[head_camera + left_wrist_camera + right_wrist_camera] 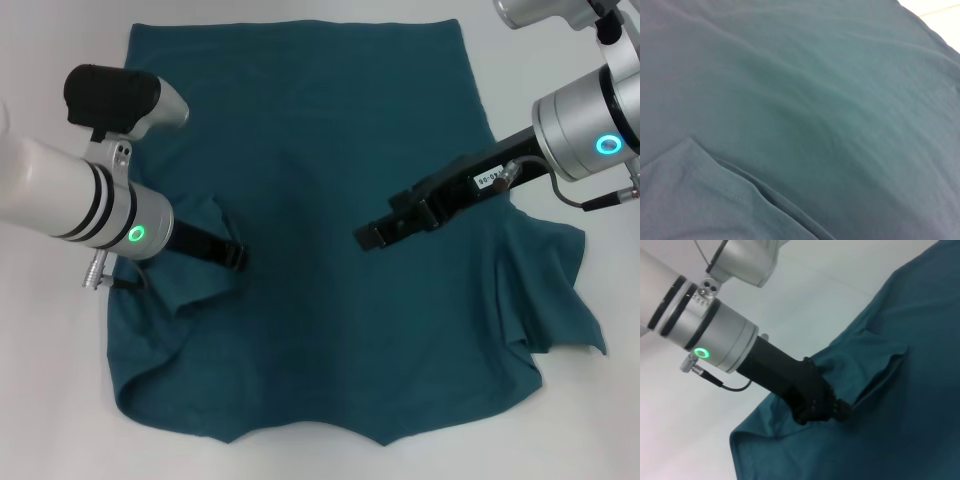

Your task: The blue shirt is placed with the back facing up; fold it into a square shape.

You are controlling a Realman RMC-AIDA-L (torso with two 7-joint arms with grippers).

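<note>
Two end effectors work over the blue shirt [330, 200], which lies spread on the white table [60, 40] in the head view, plain side up. The left end effector [236, 257] sits low at the shirt's left edge, beside a sleeve flap turned inward over the body. I cannot tell whether it grips the cloth. The right end effector [368, 237] is out over the middle of the shirt, and whether it is clenched or released is also unclear. The right sleeve juts out unfolded, with a ragged, wavy outline.

From the left wrist, only the blue shirt [815, 110] shows: soft matte knit with shallow ripples, and a hemmed edge of one layer lying over another. A corner of pale table [940, 20] peeks out.

From the right wrist, the left end effector [842, 411] appears pressed against the bunched sleeve fold of the blue shirt [910, 430], its dark fingers apparently buried in fabric, so its hold stays uncertain.

Risks, as I judge them: the limp knit could slide or drag with an end effector, pulling the whole garment askew. A pinch that catches only one layer would leave a crooked fold, and the uneven right sleeve may spoil the square outline.
</note>
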